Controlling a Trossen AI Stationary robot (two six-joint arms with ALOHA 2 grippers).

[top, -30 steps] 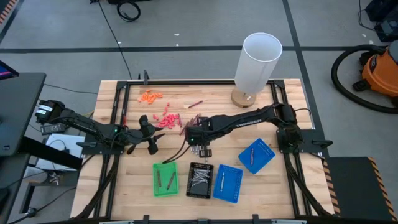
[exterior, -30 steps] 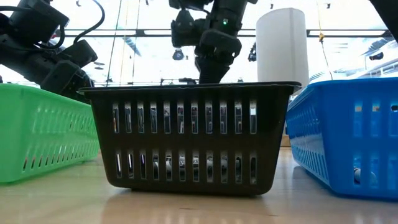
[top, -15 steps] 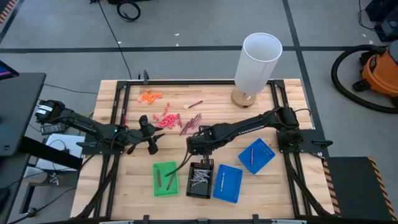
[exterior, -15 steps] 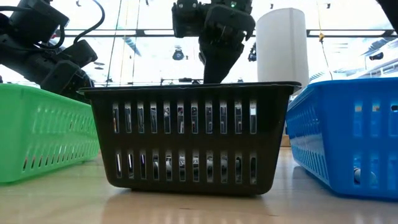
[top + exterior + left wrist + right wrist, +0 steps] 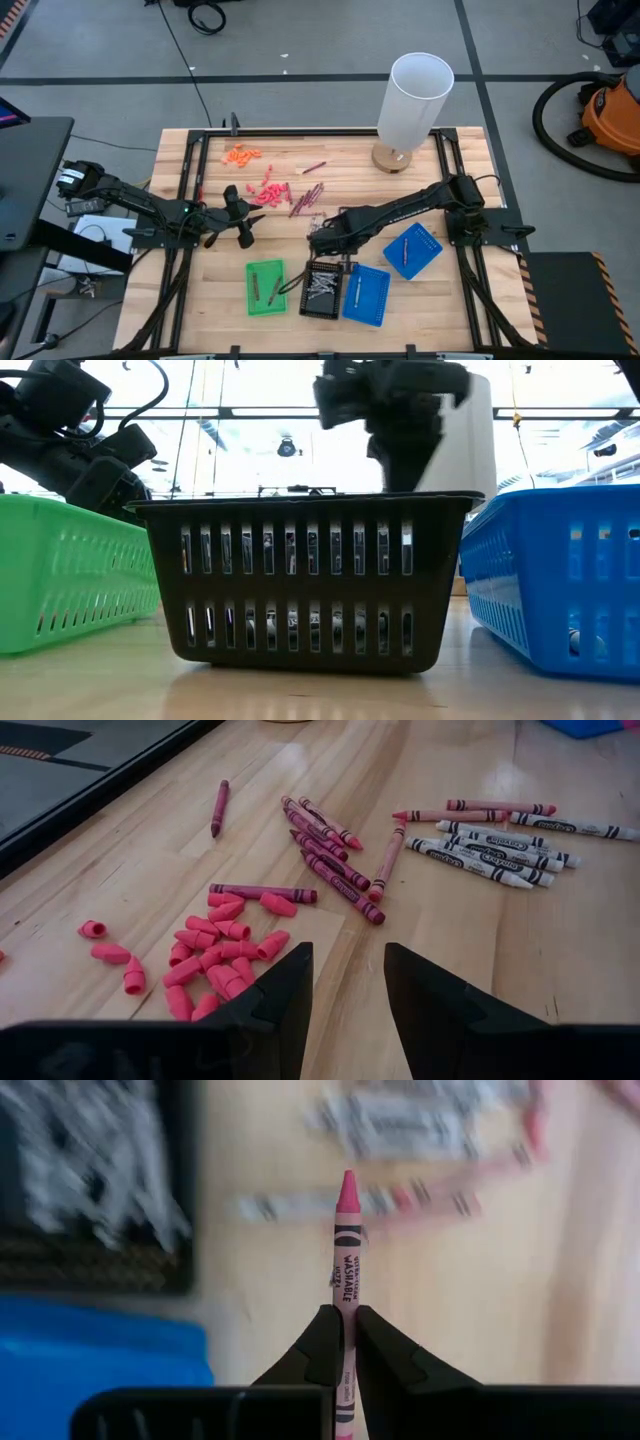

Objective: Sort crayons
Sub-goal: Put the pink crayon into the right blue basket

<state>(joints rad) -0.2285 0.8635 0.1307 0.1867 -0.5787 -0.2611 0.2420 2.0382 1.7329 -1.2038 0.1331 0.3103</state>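
Observation:
Loose crayons lie flat on the table: maroon ones [image 5: 335, 860] and silvery grey ones [image 5: 490, 840], seen from above as a small heap [image 5: 305, 198]. My left gripper [image 5: 345, 985] stands open near the table's left side [image 5: 237, 215], just short of them and touching nothing. My right gripper [image 5: 322, 243] hangs over the far rim of the black tray [image 5: 322, 290], shut on a pink crayon [image 5: 346, 1250]. The black tray holds several grey crayons, and the green tray [image 5: 265, 288] a few dark ones. My right gripper pinches the pink crayon's rear part [image 5: 345, 1300] between its two fingers. The fingers point down and the crayon lies across them, sticking out sideways with its pointed tip [image 5: 347, 1180] away from the gripper. It is lifted clear of table and trays.
Two blue trays [image 5: 366, 294] [image 5: 412, 250] stand right of the black one. Stubby pink bits [image 5: 215, 950] lie before my left gripper and orange bits [image 5: 242, 154] at the far left. A tall white cylinder [image 5: 415, 100] stands at the far edge.
My right gripper has gone from the crayon heap toward the table's near edge and a little to the right, to the black tray's far rim. Its wrist has rolled on the way. It has stayed shut.

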